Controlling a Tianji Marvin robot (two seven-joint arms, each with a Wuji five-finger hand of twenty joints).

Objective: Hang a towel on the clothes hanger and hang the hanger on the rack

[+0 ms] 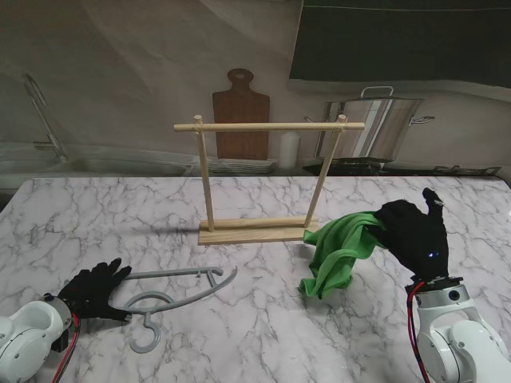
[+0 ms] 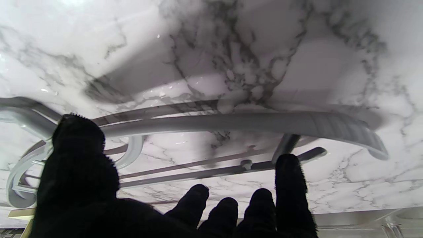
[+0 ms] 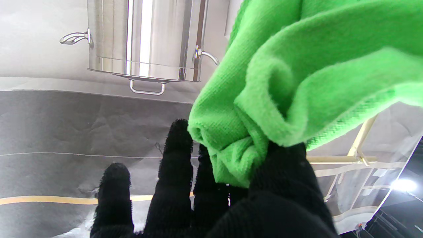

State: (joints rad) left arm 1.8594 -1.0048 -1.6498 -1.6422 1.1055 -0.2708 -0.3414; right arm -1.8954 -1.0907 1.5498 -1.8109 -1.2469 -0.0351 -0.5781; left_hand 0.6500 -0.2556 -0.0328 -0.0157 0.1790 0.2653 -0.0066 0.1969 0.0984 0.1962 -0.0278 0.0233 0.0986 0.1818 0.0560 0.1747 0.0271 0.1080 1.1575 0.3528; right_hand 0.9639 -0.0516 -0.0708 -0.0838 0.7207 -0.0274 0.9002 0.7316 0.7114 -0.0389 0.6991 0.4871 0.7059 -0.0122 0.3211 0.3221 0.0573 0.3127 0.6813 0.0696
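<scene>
Left hand (image 1: 94,287) lies spread beside the hanger (image 1: 180,291), seemingly touching; right hand (image 1: 415,231) pinches the towel (image 1: 339,251).

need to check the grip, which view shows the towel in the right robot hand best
The right wrist view: the green towel is bunched between the thumb and fingers of the right robot hand. The stand view shows the towel draping down beside the rack. The left wrist view misses it.

Both hands, the left hand (image 1: 94,289) and the right hand (image 1: 415,233), wear fuzzy black gloves on glossy white arms with red cables.
</scene>
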